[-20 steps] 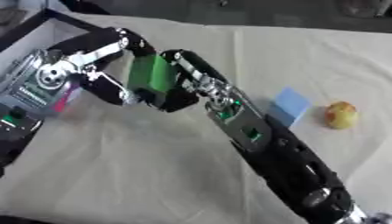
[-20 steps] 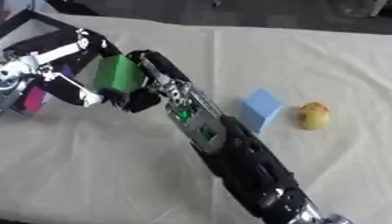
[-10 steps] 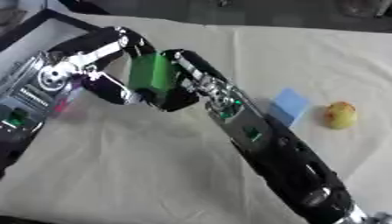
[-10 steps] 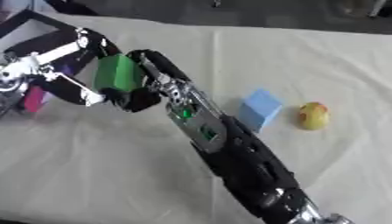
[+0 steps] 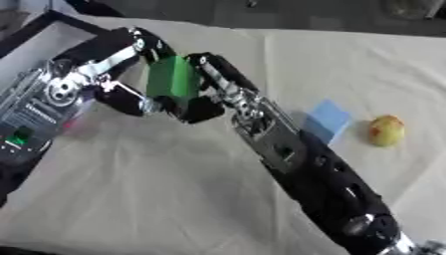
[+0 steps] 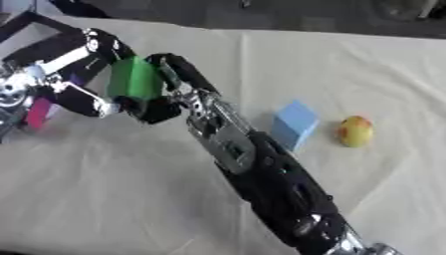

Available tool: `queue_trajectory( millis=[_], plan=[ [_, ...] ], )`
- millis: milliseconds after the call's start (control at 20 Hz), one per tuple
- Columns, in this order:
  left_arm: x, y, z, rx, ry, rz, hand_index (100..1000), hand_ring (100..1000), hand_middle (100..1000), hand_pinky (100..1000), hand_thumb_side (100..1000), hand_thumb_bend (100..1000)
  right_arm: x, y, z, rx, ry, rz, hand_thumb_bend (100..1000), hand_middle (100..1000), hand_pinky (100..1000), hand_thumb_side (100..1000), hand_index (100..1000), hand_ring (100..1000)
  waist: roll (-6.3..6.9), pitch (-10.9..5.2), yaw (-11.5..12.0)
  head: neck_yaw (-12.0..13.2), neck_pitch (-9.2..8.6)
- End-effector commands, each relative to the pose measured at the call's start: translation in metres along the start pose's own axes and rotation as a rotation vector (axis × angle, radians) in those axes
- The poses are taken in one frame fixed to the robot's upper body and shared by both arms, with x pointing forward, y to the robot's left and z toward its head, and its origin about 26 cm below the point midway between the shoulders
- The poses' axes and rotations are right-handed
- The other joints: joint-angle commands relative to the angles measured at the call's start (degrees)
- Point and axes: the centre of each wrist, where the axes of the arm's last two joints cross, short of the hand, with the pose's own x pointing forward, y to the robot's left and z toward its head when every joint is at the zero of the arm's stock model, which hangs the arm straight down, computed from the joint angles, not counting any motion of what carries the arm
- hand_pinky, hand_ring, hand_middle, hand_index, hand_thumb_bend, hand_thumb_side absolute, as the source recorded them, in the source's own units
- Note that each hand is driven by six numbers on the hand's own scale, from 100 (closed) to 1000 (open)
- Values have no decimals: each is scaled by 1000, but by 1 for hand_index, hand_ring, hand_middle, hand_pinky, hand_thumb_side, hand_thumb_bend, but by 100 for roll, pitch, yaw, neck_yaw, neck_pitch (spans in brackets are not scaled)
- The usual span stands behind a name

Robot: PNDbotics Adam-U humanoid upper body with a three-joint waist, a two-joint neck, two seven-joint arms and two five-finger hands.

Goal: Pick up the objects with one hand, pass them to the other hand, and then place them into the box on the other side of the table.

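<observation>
Above cloth, your left hand and right hand both clamp green block; blue cube and apple lie right.

Worktop draped in cream cloth, creased in long shallow folds, most marked at near left. Cloth runs to far edge. Beyond it, dark ground across the whole far side. Pale rounded shape at far right corner, too blurred to identify.

It looks like a robot test lab: a table under wrinkled cream cloth, dark background behind.
</observation>
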Motion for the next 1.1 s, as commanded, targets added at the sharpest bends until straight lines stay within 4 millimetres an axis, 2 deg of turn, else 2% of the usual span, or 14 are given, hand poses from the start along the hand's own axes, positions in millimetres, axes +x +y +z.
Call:
queue_trajectory(
  millis=[50, 250, 350, 400, 450, 500, 550, 800, 850, 900, 950, 1100],
  plan=[
    [-5, 16, 8, 23, 21, -36, 417, 568, 380, 817, 100, 232, 7, -10, -1, -16, -6, 20, 100, 680, 642, 658, 709, 704, 32, -194, 5, 12, -11],
    [-10, 16, 11, -3, 33, -26, 407, 567, 373, 818, 100, 242, 11, -15, 0, 29, -22, 38, 100, 687, 641, 731, 786, 700, 30, -198, -4, 11, -11],
    [-11, 16, 12, -8, 34, -22, 394, 564, 363, 819, 100, 243, 12, -17, 1, 56, -34, 50, 100, 701, 647, 652, 803, 710, 29, -197, -8, 11, -11],
    [-11, 16, 13, -11, 33, -20, 385, 563, 357, 820, 100, 245, 13, -17, 1, 75, -42, 58, 100, 719, 653, 254, 801, 718, 29, -196, -10, 9, -11],
    [-12, 16, 13, -16, 31, -18, 382, 563, 355, 820, 100, 244, 12, -15, 0, 99, -52, 62, 100, 724, 659, 100, 798, 722, 29, -195, -10, 9, -11],
    [-12, 16, 13, -21, 29, -16, 379, 563, 353, 821, 100, 244, 12, -13, 0, 124, -59, 61, 107, 726, 662, 100, 791, 723, 30, -194, -11, 10, -11],
    [-13, 15, 13, -28, 26, -14, 373, 564, 349, 823, 100, 241, 12, -10, -1, 150, -67, 55, 234, 732, 677, 100, 787, 733, 31, -192, -12, 8, -11],
    [-15, 15, 13, -40, 21, -8, 373, 564, 349, 823, 100, 241, 11, -15, -3, 217, -79, 56, 234, 732, 677, 100, 787, 733, 35, -191, -21, 12, -11],
    [-16, 14, 13, -45, 23, -7, 361, 565, 341, 825, 100, 246, 12, -16, -3, 223, -82, 60, 305, 751, 706, 100, 794, 755, 35, -189, -22, 16, -11],
    [-17, 13, 14, -55, 25, -5, 360, 565, 340, 825, 100, 247, 12, -18, -4, 230, -87, 65, 255, 755, 709, 100, 798, 755, 35, -186, -25, 25, -11],
    [-19, 13, 14, -63, 25, -4, 357, 565, 338, 825, 100, 250, 11, -19, -4, 235, -87, 71, 299, 757, 711, 100, 800, 755, 35, -184, -27, 30, -11],
    [-21, 12, 16, -74, 27, -7, 354, 565, 335, 825, 100, 257, 8, -23, -5, 239, -85, 91, 286, 760, 713, 100, 804, 750, 36, -182, -33, 43, -11]
  ],
)
